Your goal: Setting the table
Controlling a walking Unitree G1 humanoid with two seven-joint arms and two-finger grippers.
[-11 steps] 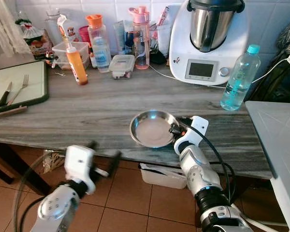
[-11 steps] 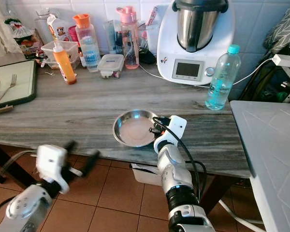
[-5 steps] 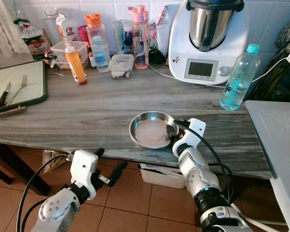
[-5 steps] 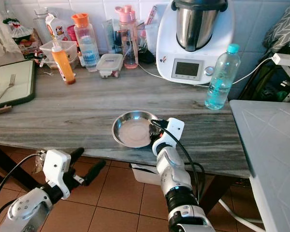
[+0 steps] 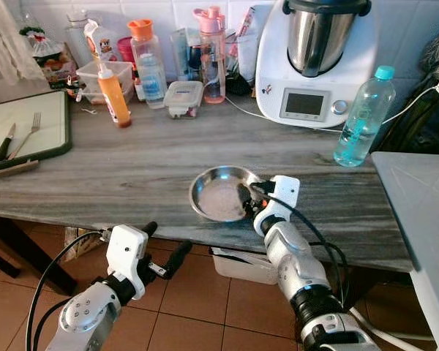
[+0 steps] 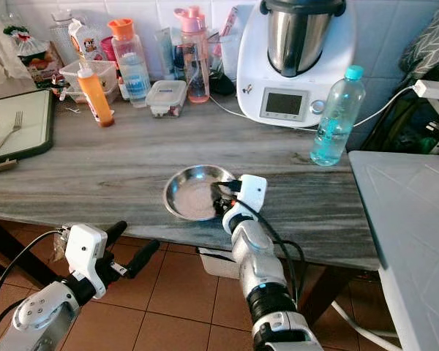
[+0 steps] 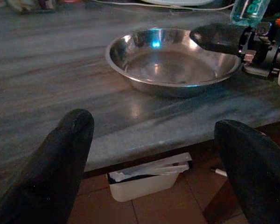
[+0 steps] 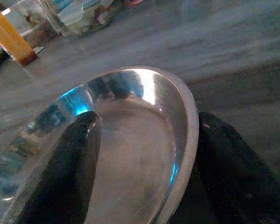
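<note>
Two grippers before you, left gripper (image 5: 163, 247) low off the counter's front edge with fingers spread wide, right gripper (image 5: 247, 202) open around the near-right rim of the steel bowl (image 5: 218, 193) on the grey counter (image 5: 132, 168), water bottle (image 5: 362, 117) beyond.

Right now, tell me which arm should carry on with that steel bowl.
The right. Its claw straddles the steel bowl's rim, one finger inside and one outside, on the counter. The left claw hangs open just off the counter edge, over the floor.
</note>
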